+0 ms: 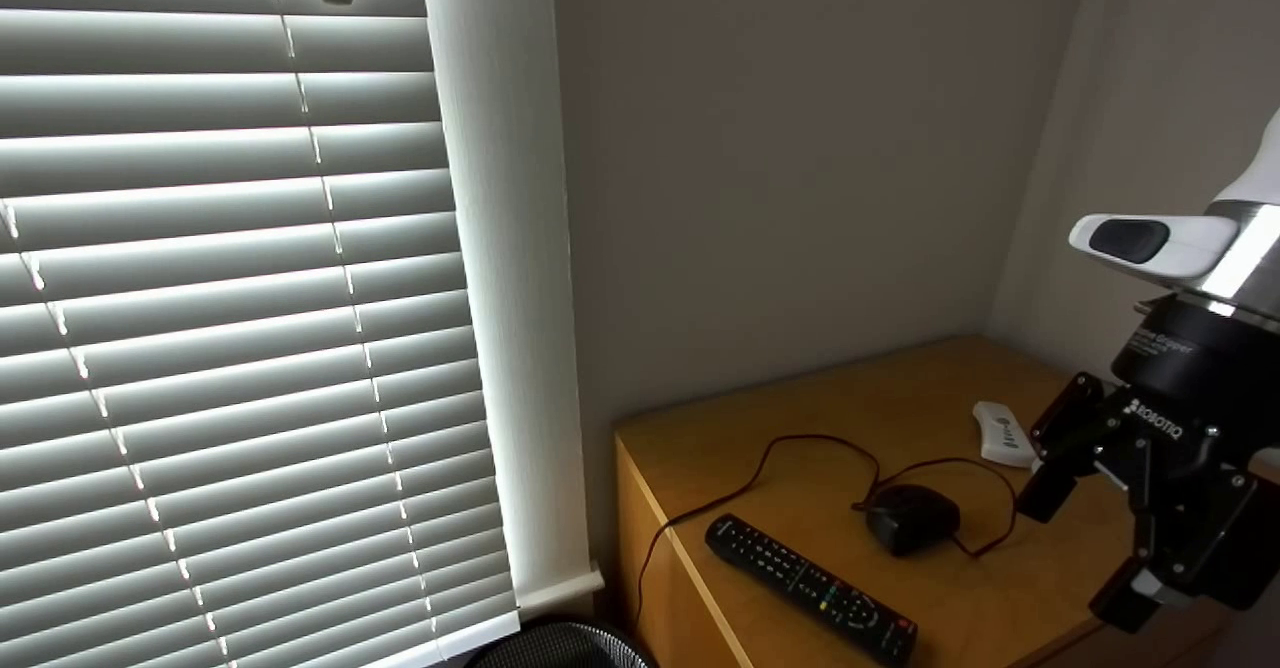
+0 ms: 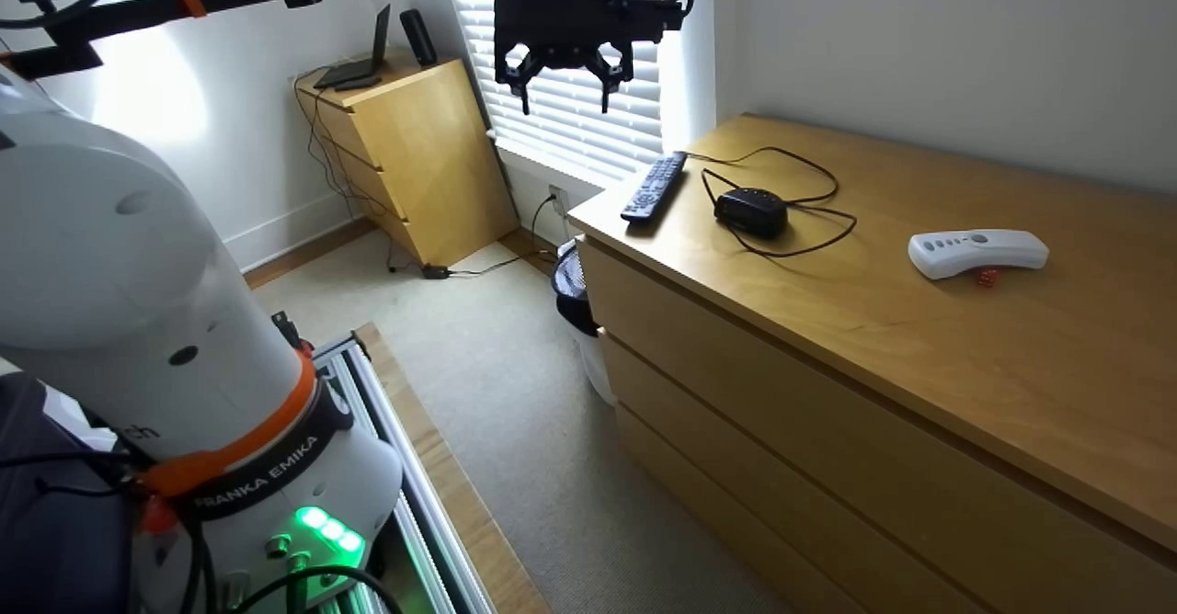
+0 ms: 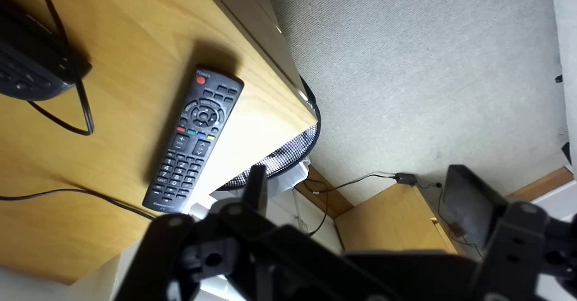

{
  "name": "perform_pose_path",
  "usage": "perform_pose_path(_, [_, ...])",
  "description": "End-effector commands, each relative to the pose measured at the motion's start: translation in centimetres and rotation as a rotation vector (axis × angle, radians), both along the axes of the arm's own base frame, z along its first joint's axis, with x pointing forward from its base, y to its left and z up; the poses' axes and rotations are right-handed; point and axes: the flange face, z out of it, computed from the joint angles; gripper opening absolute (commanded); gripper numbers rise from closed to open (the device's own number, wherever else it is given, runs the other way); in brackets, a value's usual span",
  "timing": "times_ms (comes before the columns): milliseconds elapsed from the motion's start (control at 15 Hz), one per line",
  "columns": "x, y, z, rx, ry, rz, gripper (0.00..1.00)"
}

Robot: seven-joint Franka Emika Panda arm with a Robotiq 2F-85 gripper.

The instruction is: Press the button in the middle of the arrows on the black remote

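The black, two-fingered Robotiq gripper [image 2: 565, 108] hangs over there, spread wide, gripping nothing. Lower than it and off to one side, I see the long, slim black plastic remote [image 3: 193, 139] on the tan wooden dresser [image 2: 883, 329], near a squat black corded device [image 2: 752, 212].

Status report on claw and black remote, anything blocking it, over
Claw open, empty. Black remote face up on dresser, untouched. Nothing covering its center button; corded black device nearby.
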Motion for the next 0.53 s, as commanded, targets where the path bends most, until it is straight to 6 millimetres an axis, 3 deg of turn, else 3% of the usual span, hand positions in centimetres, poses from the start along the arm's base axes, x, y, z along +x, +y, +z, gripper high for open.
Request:
perform_pose_path(0, [0.2,0.6,-0.7,-0.006,0.0,0.032,1.0])
perform_pose_path(267, [0.2,2.7,-3.3,-0.022,-0.034,0.132,1.0])
perform_pose_path(333, [0.5,3.0,-4.0,-0.036,-0.058,0.154,0.75])
perform_pose_path(467, [1.4,3.1,-5.1,-0.045,-0.12,0.159,0.68])
